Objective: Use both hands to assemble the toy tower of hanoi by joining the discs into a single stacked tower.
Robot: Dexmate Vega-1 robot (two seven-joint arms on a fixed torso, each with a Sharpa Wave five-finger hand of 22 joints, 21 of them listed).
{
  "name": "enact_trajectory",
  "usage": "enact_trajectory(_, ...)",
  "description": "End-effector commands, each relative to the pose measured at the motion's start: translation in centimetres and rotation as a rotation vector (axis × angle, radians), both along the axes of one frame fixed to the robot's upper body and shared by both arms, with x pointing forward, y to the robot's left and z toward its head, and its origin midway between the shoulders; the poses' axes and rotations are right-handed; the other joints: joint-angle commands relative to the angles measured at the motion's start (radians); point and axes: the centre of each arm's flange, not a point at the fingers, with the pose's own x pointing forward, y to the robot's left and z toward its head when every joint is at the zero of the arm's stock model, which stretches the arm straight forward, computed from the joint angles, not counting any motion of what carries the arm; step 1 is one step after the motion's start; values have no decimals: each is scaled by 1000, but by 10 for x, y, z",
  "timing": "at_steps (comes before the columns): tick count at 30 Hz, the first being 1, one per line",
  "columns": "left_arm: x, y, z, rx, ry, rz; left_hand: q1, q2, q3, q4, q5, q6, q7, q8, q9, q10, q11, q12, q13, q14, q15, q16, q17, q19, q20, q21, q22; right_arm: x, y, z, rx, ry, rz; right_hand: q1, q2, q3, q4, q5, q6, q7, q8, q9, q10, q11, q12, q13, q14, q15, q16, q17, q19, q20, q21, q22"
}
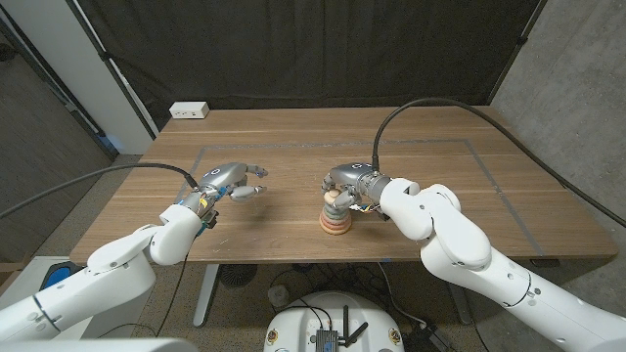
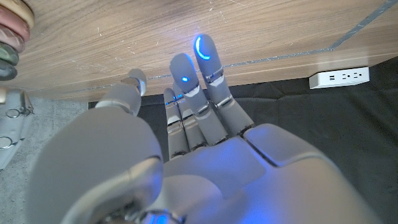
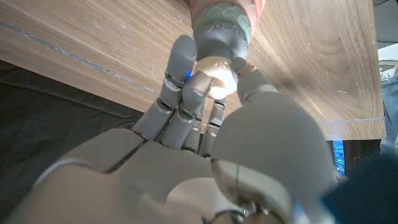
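At the table's middle, the right hand [image 1: 350,186] sits over the tower [image 1: 335,217], its fingers [image 3: 184,65] and thumb pinching the small cream disc [image 3: 214,82] at the very top. Under that disc comes a dark grey-blue one, then a pale green one [image 3: 222,26], then peach and orange discs down to the wood. The tower stands upright a little toward the near edge of the table [image 1: 440,176], inside a taped rectangle. Well apart to the left, the left hand [image 1: 227,183] hovers well above the wood, fingers [image 2: 205,59] spread and holding nothing. A white power strip [image 1: 189,110] lies at the far left corner, before a black curtain.
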Motion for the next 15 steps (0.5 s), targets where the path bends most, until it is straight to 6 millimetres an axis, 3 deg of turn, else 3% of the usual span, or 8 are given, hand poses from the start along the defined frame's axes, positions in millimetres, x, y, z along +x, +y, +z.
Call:
enact_trajectory(1, 1, 1, 0, -7, 1, 0, -10, -3, 5, -1, -2, 0, 3, 6, 3, -3, 0, 2, 3, 4, -37, 5, -1, 2, -100, 5, 2, 0, -3, -4, 8, 2, -16, 5, 13, 7, 2, 5, 4, -4, -1, 3, 121, -119, 5, 27, -11, -1, 3, -3, 4, -31, -1, 4)
enact_trajectory(15, 2, 2, -1, -13, 14, -7, -11, -2, 8, -1, -2, -1, 4, 5, 3, -2, 2, 3, 3, 7, -37, 9, 1, 3, -99, 6, 2, 5, -5, -9, 24, 9, -15, 2, 12, 6, 2, 6, 5, -6, -3, 4, 124, -123, 4, 27, -14, -1, 3, -4, 3, -31, -4, 4)
